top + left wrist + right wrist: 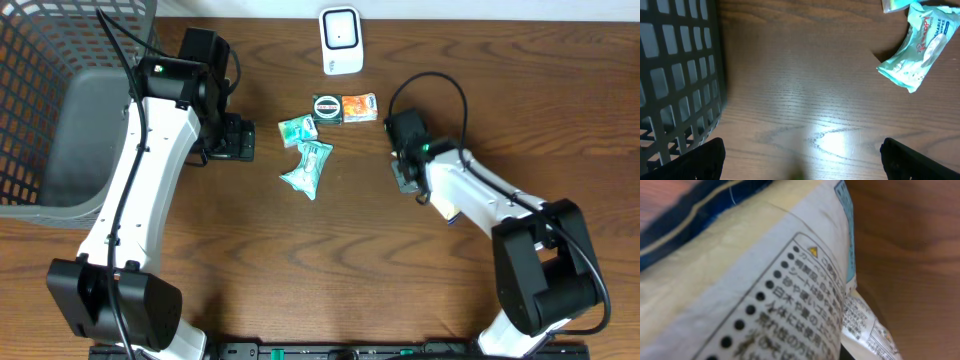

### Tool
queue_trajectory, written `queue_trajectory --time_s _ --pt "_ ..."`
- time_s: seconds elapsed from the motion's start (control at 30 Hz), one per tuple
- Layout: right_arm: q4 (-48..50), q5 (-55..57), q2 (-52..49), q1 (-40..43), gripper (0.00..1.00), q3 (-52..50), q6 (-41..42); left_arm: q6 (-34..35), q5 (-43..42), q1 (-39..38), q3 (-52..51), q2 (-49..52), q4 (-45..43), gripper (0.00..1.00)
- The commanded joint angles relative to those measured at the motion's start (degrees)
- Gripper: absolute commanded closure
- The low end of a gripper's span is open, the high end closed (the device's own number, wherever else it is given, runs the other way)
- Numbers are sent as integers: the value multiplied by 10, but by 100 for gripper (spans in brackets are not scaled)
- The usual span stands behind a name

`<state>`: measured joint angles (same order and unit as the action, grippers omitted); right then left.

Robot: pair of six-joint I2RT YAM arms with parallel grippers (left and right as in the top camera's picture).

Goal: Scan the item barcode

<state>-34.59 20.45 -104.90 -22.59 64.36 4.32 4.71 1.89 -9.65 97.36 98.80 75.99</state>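
Note:
My right gripper (406, 178) is at centre-right of the table, shut on a white and yellow packet (765, 280) with printed Japanese text. That packet fills the right wrist view and hides the fingers. From overhead only a pale corner of the packet (446, 208) shows beside the arm. The white scanner (340, 40) stands at the table's back edge. My left gripper (240, 138) hangs open above bare wood, its dark fingertips (700, 160) spread wide with nothing between them. The teal wipes packet (917, 50) lies to its upper right.
A dark mesh basket (60, 110) fills the left side of the table. Near the middle lie the teal wipes packet (308, 165), a small teal packet (297, 128), a dark green box and an orange packet (359, 106).

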Motion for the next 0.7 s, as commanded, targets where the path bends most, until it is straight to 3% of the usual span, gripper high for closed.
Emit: queue_trajectory --time_s 0.0,0.17,0.43,0.57,0.67 --pt "-66 -215 5 5 99 89 3 5 9 2 -2 2 0 2" --pt "-135 -416 7 20 99 169 1 5 9 2 -2 2 0 2" --pt "-127 -778 4 54 99 142 -3 5 9 2 -2 2 0 2" --pt "-96 -870 4 66 98 102 -1 5 9 2 -2 2 0 2" --pt "-69 -880 4 68 99 61 0 5 9 2 -2 2 0 2"
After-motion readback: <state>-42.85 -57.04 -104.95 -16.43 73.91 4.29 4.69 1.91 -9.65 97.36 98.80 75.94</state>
